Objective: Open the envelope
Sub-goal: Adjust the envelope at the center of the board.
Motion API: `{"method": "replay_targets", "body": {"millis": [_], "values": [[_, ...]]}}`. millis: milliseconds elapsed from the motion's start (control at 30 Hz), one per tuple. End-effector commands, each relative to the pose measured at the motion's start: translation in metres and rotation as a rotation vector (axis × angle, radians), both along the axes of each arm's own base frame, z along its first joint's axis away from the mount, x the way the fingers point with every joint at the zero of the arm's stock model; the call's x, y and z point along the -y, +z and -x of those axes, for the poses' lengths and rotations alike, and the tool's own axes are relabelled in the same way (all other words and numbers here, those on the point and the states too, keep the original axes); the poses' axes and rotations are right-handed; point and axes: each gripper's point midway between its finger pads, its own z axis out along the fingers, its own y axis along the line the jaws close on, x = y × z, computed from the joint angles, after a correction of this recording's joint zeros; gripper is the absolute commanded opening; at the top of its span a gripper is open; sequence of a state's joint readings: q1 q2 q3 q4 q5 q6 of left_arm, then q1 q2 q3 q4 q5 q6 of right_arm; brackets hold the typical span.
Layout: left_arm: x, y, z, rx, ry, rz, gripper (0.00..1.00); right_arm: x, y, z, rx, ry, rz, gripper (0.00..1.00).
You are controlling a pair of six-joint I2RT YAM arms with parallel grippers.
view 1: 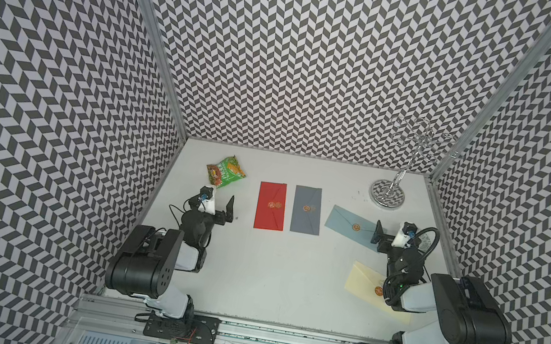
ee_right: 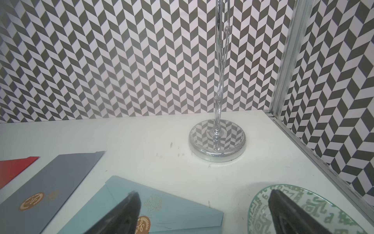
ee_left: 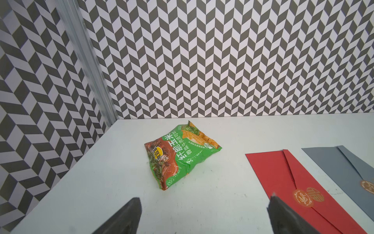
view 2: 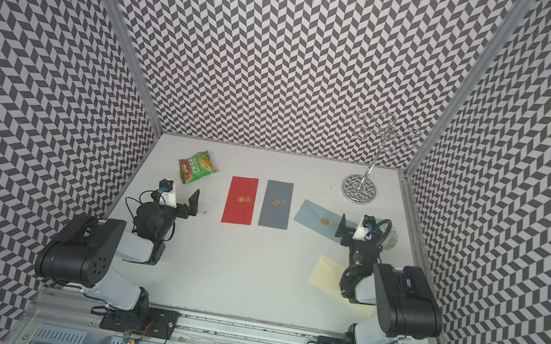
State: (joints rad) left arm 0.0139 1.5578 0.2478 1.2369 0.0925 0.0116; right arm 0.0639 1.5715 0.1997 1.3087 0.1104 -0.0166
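In both top views we see four envelopes lying flat on the white surface [view 1: 285, 288]. Each has its round gold sticker facing up, and we think that is so the flap can be reached. The red envelope [view 1: 271, 205] and the grey envelope [view 1: 307, 209] lie side by side in the middle, between our two arms, so either arm could get to them. The blue envelope [view 1: 348, 223] lies tilted, with one end by our right fingers [view 1: 378, 232]. The cream envelope [view 1: 365, 284] is partly hidden under the right arm. We cannot tell which one we are meant to open. Our left fingers [view 1: 230, 206] are near the red envelope but apart from it. A green snack bag [view 1: 226, 171] and a shiny metal stand [view 1: 387, 194] sit at the back, out of the way. In the left wrist view our left fingers [ee_left: 125, 218] are wide apart and hold nothing. In the right wrist view the right fingers [ee_right: 121, 214] are wide apart and empty too. One tip is over the blue envelope by its sticker, the other over a glass plate [ee_right: 258, 197]; they touch neither. We guess the fingers are open because no flap is lifted yet.
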Motion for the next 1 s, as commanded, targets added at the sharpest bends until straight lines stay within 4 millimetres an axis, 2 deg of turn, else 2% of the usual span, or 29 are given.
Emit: {"method": "replay_targets", "body": {"millis": [0, 467, 567, 633, 700, 833, 933, 967], "values": [[-0.001, 0.008, -0.004, 0.026, -0.002, -0.005, 1.0, -0.001, 0.015, -0.004, 0.053, 0.006, 0.0, 1.0], [0.001, 0.008, -0.003, 0.029, 0.0, -0.011, 1.0, -0.001, 0.013, -0.003, 0.045, 0.014, -0.002, 1.0], [0.004, 0.012, 0.004, 0.057, -0.004, -0.027, 1.0, -0.005, 0.018, -0.003, 0.063, 0.037, 0.005, 1.0], [0.006, 0.02, 0.015, 0.103, 0.011, -0.041, 1.0, -0.012, 0.022, 0.001, 0.081, 0.078, 0.031, 1.0], [0.004, 0.028, 0.025, 0.138, 0.037, -0.04, 1.0, -0.01, 0.026, 0.005, 0.101, 0.068, 0.026, 1.0], [-0.011, 0.043, 0.036, 0.157, 0.139, 0.005, 1.0, -0.005, 0.037, 0.007, 0.108, 0.031, 0.018, 1.0], [-0.032, 0.047, 0.026, 0.049, 0.263, 0.121, 1.0, 0.002, 0.052, -0.003, 0.055, -0.046, -0.037, 1.0], [-0.036, 0.05, 0.023, 0.031, 0.285, 0.14, 1.0, 0.003, 0.05, -0.006, 0.003, -0.057, -0.056, 1.0]]}}
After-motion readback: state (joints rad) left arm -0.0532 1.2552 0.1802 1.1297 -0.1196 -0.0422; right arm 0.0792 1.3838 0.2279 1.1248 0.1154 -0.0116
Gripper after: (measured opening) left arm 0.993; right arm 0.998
